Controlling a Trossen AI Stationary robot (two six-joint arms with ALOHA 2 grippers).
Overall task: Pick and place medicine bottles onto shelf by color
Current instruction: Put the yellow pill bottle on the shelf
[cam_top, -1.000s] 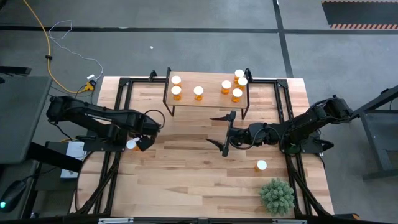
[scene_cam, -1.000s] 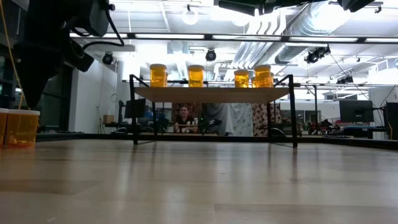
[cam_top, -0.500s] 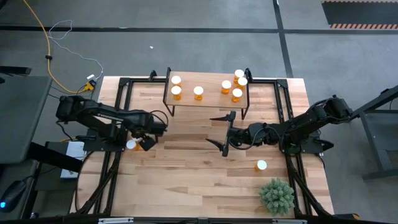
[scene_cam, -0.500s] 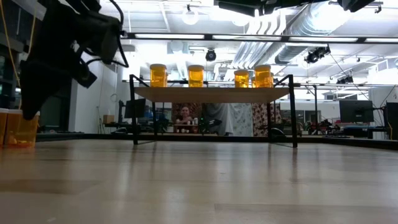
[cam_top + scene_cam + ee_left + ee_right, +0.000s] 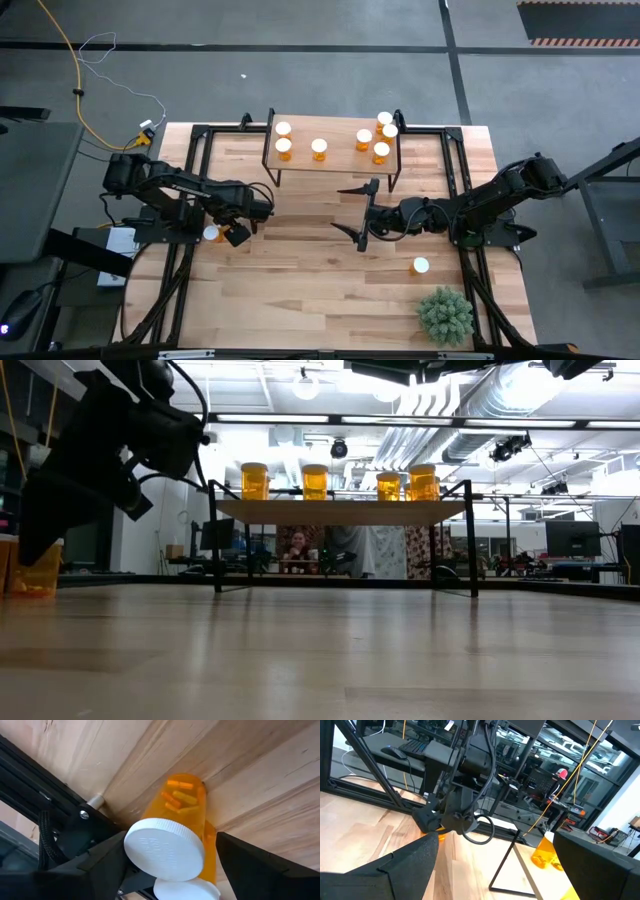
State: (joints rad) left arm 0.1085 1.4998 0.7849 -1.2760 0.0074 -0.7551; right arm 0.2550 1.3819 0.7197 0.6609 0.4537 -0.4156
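At the table's nine o'clock edge, in the high view: left gripper, lowered over a medicine bottle that stands by the black frame rail.

- Left gripper, state: fingers spread wide, one on either side of the white cap in the wrist view (bottle upright, orange capsules visible through its wall). Contact with the bottle's sides not confirmed; nothing held as yet. A second white cap shows just below the first, possibly another bottle, too cropped to be sure.
- Right gripper, state: jaws fully spread and empty, hovering near table centre, at six o'clock from the shelf.
- Shelf stock: seven bottles on the board, three toward its nine o'clock end and four clustered toward its three o'clock end.
- Loose stock: one bottle on the table at about four o'clock, near the green plant.

Step in hand, as judged: pick-up approach on the nine o'clock bottle, grasp not closed.

Next move calls for: closing the fingers squarely on the body below the cap, a straight lift clear of the rail and any neighbour, then carriage toward twelve o'clock to the matching group on the shelf.
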